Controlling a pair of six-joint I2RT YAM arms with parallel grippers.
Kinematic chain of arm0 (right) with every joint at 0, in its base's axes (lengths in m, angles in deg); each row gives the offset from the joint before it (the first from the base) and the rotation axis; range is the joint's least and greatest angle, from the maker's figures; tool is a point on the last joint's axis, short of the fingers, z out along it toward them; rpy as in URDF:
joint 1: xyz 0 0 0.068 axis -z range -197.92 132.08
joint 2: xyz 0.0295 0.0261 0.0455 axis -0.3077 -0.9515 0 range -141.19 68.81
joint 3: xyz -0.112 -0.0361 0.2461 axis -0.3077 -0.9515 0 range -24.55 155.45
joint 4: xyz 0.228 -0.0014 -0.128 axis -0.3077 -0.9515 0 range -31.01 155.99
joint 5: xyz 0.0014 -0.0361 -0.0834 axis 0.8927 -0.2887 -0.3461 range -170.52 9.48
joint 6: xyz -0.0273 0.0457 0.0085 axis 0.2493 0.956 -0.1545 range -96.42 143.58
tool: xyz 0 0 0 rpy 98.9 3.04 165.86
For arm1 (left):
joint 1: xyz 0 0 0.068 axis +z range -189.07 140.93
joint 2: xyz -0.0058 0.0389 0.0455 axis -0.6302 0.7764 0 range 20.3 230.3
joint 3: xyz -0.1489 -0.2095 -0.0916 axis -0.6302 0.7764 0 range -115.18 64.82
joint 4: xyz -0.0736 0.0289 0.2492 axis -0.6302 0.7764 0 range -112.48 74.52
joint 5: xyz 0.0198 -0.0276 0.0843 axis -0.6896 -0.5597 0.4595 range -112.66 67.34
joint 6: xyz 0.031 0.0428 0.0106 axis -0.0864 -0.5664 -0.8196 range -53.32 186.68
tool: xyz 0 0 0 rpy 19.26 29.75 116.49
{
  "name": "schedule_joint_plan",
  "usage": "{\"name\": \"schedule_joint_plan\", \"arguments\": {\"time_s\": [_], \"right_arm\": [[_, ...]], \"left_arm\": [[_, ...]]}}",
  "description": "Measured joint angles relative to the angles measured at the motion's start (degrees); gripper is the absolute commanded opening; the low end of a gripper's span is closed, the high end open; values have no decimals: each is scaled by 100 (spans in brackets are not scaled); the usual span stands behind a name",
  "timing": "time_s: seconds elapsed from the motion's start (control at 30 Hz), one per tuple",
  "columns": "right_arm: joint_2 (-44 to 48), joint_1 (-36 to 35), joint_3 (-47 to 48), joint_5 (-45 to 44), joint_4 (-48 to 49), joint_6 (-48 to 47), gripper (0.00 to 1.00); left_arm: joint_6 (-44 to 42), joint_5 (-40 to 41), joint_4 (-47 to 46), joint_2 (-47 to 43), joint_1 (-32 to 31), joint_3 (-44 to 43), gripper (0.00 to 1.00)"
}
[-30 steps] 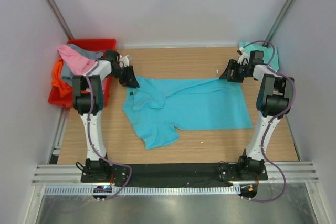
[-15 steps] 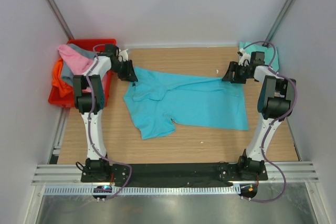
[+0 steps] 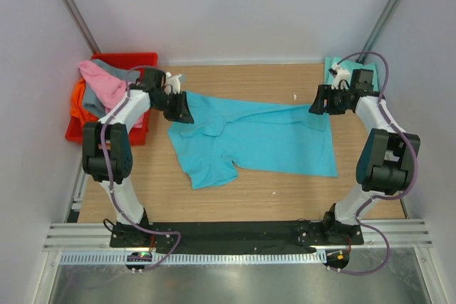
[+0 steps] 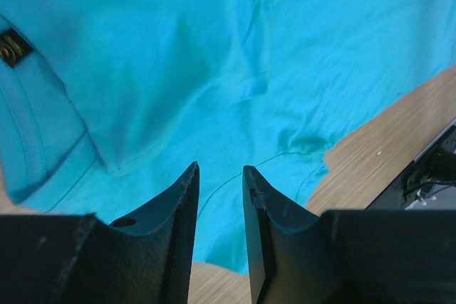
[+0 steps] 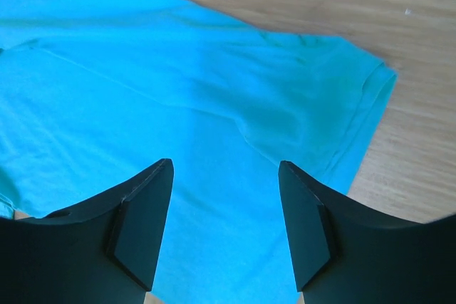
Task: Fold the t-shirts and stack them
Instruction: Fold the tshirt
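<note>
A bright turquoise-blue t-shirt (image 3: 263, 137) lies spread and creased on the wooden table, one sleeve pointing toward the front. My left gripper (image 3: 181, 109) hovers over the shirt's back left corner. In the left wrist view (image 4: 219, 169) its jaws stand a narrow gap apart with nothing between them, and the shirt (image 4: 178, 55) shows below. My right gripper (image 3: 315, 105) is over the shirt's back right corner. It is wide open and empty (image 5: 226, 164) above the cloth (image 5: 142, 90). A paler mint-teal shirt (image 3: 343, 66) lies at the back right.
A red crate (image 3: 125, 57) stands at the back left, with pink (image 3: 100, 80), grey (image 3: 122, 73) and orange (image 3: 80, 105) shirts spilling over it. A small white scrap (image 3: 294, 97) lies on the table (image 3: 242, 80) behind the shirt. Walls close in on both sides.
The shirt's back edge was dragged toward the back of the table, then stayed put. Both arms have swung their elbows outward, and the grippers sit over the shirt's back corners.
</note>
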Motion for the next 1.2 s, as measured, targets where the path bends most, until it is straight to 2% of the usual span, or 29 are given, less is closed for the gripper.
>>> {"name": "schedule_joint_plan", "arguments": {"time_s": [0.1,0.23,0.7,1.2], "right_arm": [[-111,42,-175,-125,-136,-101,62],[-496,201,-179,-282,-343,-166,61],[-1069,424,-157,-590,-452,-208,60],[-1303,437,-28,-483,-256,-160,51]], "left_arm": [[-31,26,-24,321,9,490,27],[-39,61,-26,695,24,754,27],[-37,72,-184,981,24,772,27],[-35,68,-205,1078,33,772,27]]}}
